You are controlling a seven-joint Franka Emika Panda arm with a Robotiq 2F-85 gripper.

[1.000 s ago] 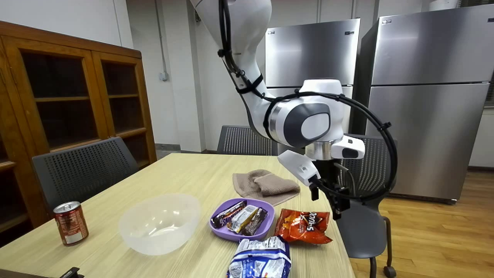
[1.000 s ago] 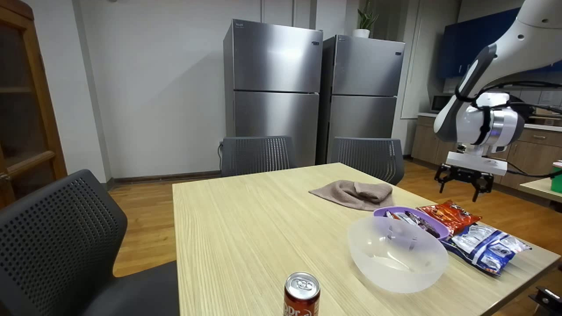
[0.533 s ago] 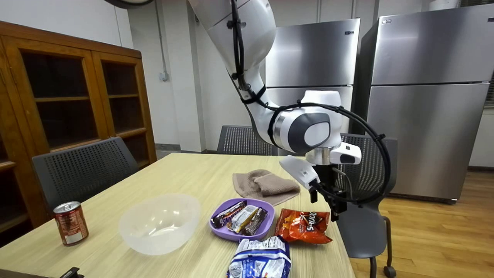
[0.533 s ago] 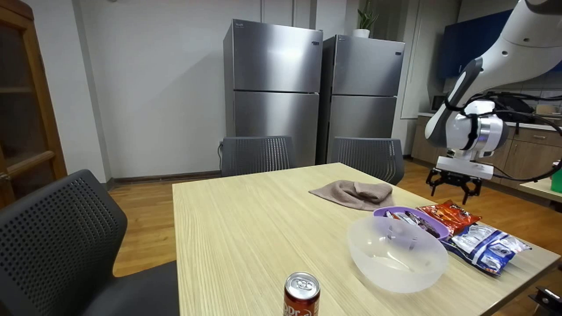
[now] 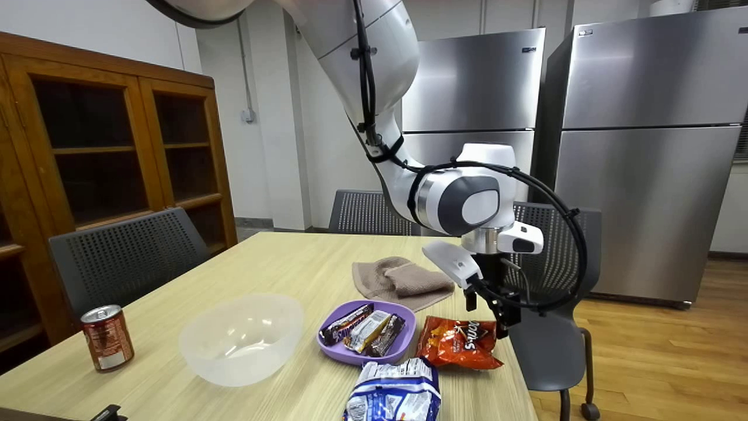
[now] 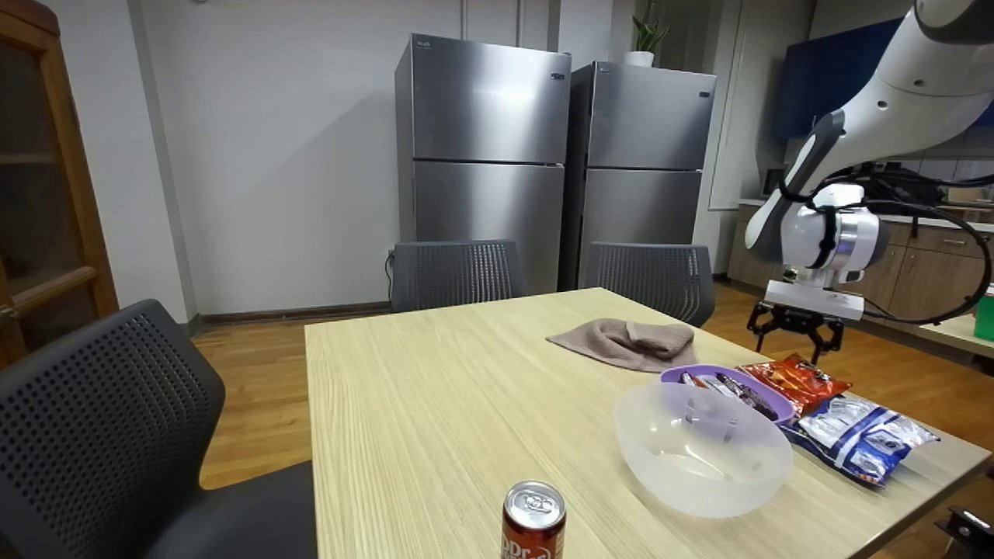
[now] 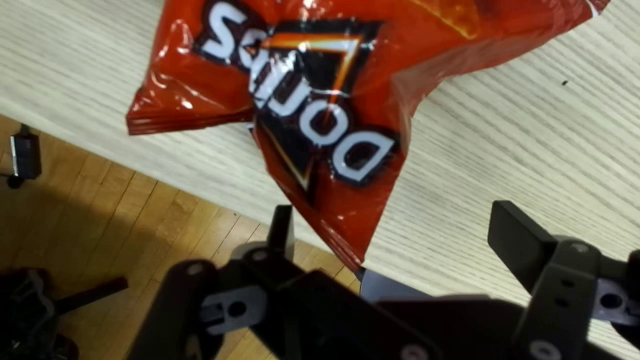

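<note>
My gripper (image 7: 392,225) is open and empty, its two black fingers wide apart. In both exterior views the gripper (image 5: 489,316) (image 6: 787,353) hangs pointing down, just above and beside the red Doritos bag (image 5: 460,342) near the table's edge. In the wrist view a corner of the red bag (image 7: 325,75) lies between the fingers in the picture, nearer the left finger; no touch is visible. A blue and white bag (image 5: 394,390) lies beside the red one. A purple tray (image 5: 408,334) holding candy bars (image 5: 368,328) stands beside both bags.
A translucent bowl (image 5: 204,362) stands beside the tray. A red can (image 5: 108,339) stands upright farther off. A brown cloth (image 5: 403,280) lies behind the tray. Dark chairs (image 6: 651,279) surround the table (image 6: 435,404). A black cable (image 5: 575,234) loops out from the wrist.
The arm and gripper have moved down toward the red bag, and leftward in the second exterior view. The gripper stays open. The things on the table have not moved.
</note>
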